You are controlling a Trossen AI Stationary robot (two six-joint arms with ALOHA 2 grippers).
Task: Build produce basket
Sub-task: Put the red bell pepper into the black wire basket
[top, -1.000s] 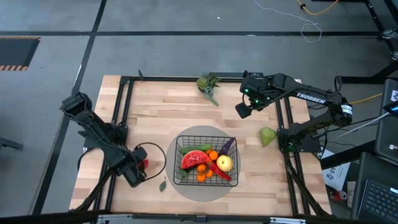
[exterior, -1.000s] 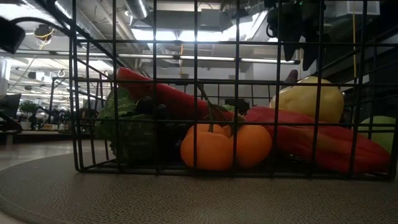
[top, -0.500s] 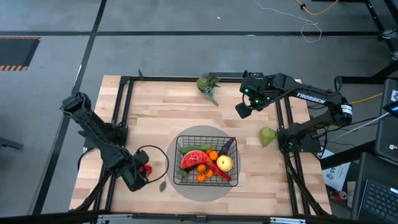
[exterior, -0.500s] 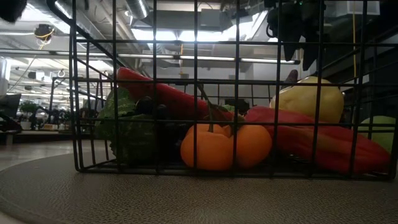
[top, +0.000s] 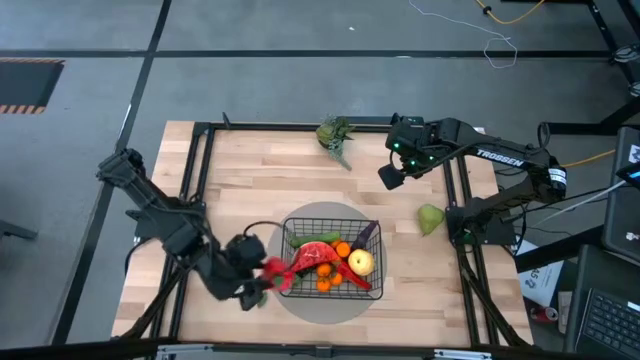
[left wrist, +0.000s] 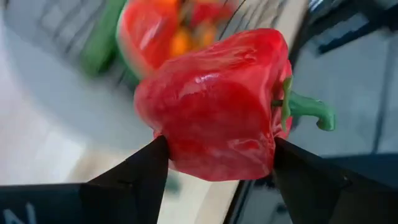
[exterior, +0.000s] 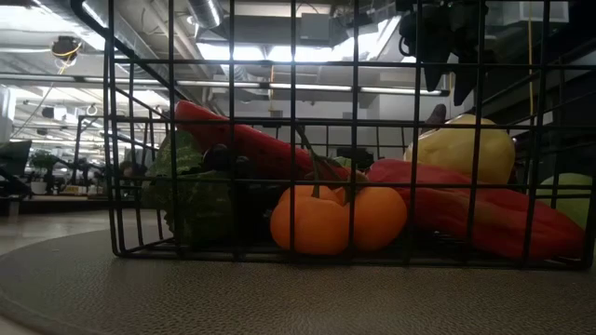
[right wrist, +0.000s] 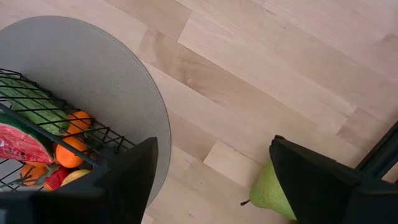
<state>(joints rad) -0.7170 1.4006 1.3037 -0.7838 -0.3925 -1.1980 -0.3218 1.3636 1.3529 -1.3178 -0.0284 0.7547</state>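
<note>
While clamped on the red pepper (left wrist: 214, 109), left pincer (top: 262, 272) beside basket (top: 288, 262); right pincer (top: 390, 176) open, seemingly empty.

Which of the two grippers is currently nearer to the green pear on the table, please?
The right. The right gripper hangs open above the table's far right part, not far from the green pear. The left gripper is across the basket, shut on the red pepper.

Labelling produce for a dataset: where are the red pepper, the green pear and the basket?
red pepper (left wrist: 214, 106), left wrist view, glossy side.
green pear (top: 430, 218), high view, body.
basket (top: 283, 243), high view, left rim.
</note>
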